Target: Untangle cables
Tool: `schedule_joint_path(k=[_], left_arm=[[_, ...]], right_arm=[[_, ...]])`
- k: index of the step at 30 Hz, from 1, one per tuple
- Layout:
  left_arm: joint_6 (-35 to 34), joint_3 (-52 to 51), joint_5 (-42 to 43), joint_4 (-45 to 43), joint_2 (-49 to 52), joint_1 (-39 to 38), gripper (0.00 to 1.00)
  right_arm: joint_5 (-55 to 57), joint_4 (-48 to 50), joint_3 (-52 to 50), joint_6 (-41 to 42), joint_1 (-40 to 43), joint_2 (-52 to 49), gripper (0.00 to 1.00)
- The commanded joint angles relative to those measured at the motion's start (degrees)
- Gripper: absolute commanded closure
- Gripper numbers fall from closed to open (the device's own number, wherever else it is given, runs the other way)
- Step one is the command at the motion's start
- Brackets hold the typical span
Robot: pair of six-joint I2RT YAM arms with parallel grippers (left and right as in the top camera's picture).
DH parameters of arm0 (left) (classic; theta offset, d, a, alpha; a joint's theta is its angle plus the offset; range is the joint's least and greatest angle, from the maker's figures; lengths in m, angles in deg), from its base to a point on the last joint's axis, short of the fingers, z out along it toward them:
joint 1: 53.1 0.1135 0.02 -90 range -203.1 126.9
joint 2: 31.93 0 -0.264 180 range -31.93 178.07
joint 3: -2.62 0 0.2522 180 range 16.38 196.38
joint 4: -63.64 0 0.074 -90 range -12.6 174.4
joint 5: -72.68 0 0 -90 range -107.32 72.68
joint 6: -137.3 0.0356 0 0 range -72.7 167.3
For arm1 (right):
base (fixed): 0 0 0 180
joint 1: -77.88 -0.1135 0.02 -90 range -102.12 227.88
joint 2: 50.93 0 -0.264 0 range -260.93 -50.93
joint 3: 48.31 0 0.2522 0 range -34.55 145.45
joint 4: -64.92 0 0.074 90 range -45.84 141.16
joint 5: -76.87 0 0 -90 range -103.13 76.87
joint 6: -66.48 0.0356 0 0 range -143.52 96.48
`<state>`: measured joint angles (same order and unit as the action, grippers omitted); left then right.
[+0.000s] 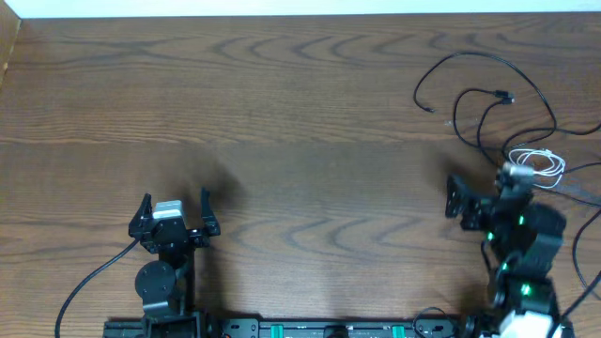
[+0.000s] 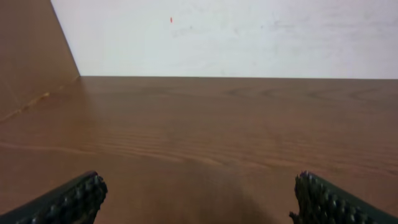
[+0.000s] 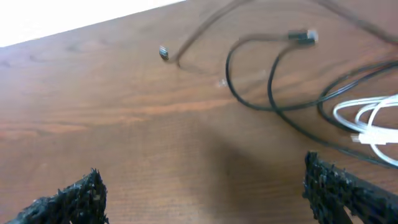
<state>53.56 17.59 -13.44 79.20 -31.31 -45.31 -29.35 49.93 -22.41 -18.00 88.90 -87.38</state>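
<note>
Looking at your right end effector (image 3: 205, 193), you see its fingers spread wide, holding nothing. The black cables (image 3: 229, 68) lie tangled on the counter (image 3: 124, 112) just ahead of it. The white cable (image 3: 373, 138) loops ahead on its right side. Your left end effector (image 2: 199, 199) is wide open too, well apart from the cables.
</note>
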Motion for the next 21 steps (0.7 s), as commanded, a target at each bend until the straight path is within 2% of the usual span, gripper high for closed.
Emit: schedule_joint_path(k=[1,6,12,16,21], left_arm=[[-0.2,-1.0,0.1,2.0,-0.4,0.2,0.02],[-0.2,-1.0,0.1,2.0,-0.4,0.2,0.02],[-0.2,-1.0,0.1,2.0,-0.4,0.2,0.02],[-0.2,-1.0,0.1,2.0,-0.4,0.2,0.02],[-0.2,-1.0,0.1,2.0,-0.4,0.2,0.02]], right_arm=[[-0.5,1.3,-5.7,0.2,-0.3,9.8,0.01],[-0.5,-0.1,-11.8,0.2,-0.3,22.6,0.01],[0.5,-1.8,-11.8,-0.4,-0.3,32.1,0.01],[0.6,-1.7,-11.8,-0.5,-0.3,36.3,0.01],[1.5,-2.0,-11.8,-2.0,-0.3,36.2,0.01]])
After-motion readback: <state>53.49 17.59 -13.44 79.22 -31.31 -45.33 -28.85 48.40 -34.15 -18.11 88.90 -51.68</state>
